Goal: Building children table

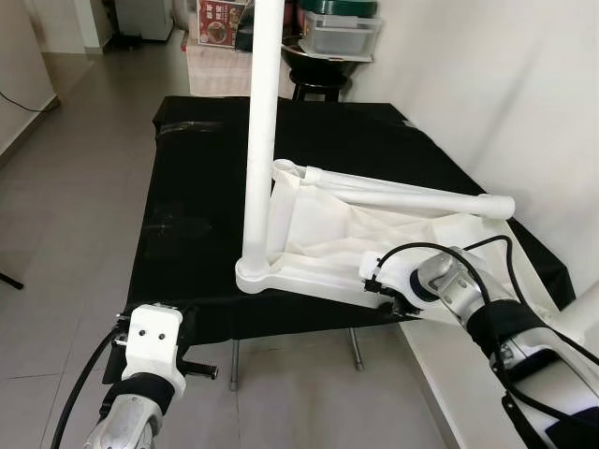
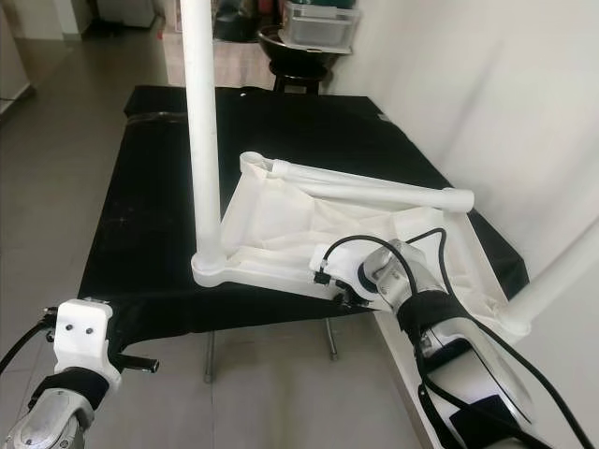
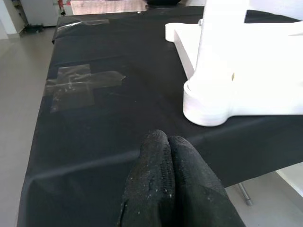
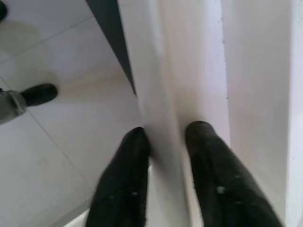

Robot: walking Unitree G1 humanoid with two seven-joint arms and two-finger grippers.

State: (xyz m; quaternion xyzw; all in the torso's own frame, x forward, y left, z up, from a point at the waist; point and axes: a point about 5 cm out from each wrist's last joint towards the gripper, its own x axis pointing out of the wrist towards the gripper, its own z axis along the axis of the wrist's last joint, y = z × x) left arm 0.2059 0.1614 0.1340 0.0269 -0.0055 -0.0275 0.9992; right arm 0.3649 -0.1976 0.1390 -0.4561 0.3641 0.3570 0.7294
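the right gripper [image 4: 165, 135] pinches the near edge of the white table frame [image 1: 318, 276], one black finger on each side of the thin rim. the left gripper [image 3: 166, 144] hovers low over the black cloth [image 1: 187, 224] just short of the frame's corner, its fingers pressed together on nothing. the frame lies upside down on the black-covered work table, overhanging its near right edge. one leg [image 1: 260, 140] already stands screwed into the near left corner; a second leg [image 1: 412, 198] lies loose across the frame, so it probably has yet to be fitted. bins [image 1: 339, 33] and a stool [image 1: 318, 84] stand beyond the table, well clear.
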